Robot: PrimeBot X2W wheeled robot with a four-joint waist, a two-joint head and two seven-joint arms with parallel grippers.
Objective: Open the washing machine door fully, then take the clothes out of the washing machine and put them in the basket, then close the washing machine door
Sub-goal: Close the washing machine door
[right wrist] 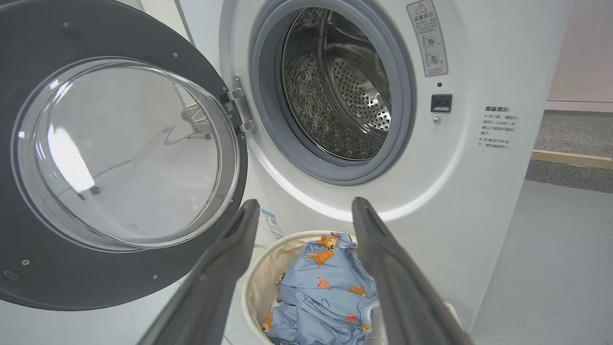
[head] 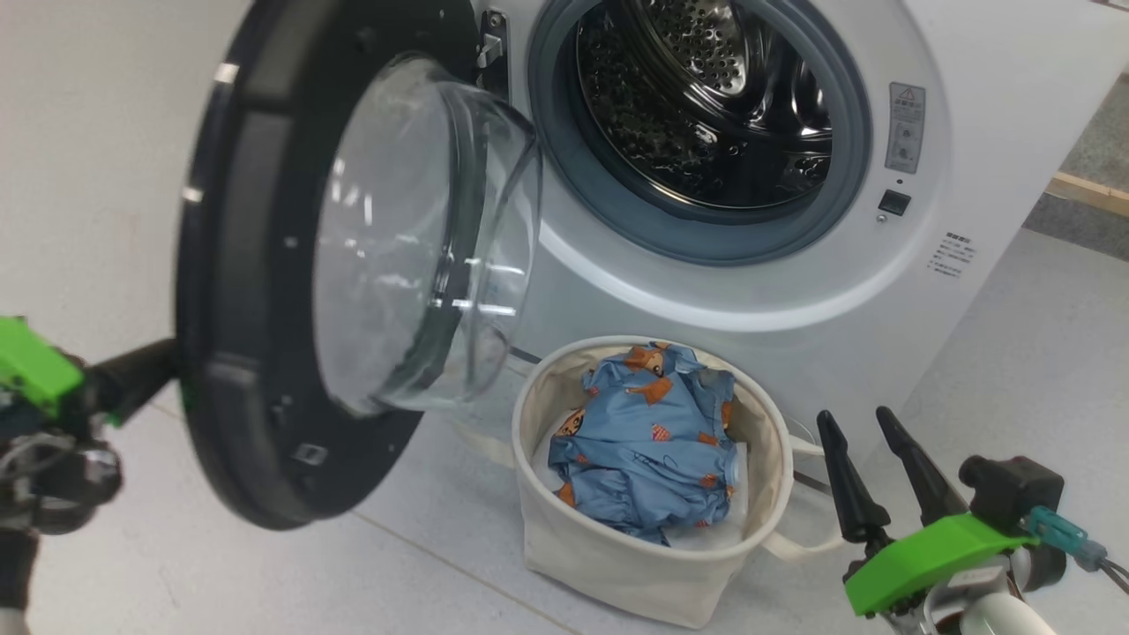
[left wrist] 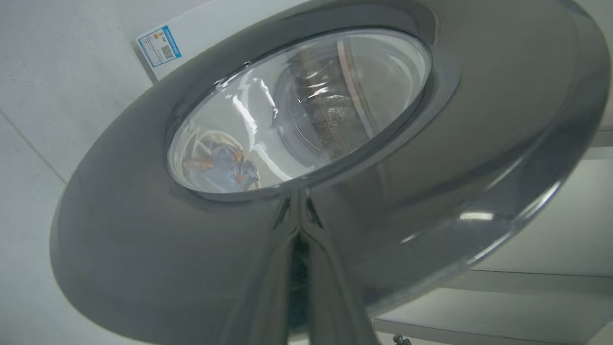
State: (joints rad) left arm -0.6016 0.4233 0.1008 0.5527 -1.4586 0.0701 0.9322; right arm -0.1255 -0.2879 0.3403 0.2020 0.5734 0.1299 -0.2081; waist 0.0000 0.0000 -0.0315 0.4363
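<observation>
left gripper (left wrist: 298, 211) clenched, tips against the washing machine door (head: 231, 265); right gripper (head: 854, 419) spread wide, empty.

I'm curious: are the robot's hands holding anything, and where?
Nothing held. Shut left gripper only touches the round glossy black door's rim; open right gripper is empty.

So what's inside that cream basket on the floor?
The basket holds crumpled light-blue clothes with orange animal prints, lying on a white liner. Whatever lies beneath them is covered.
</observation>
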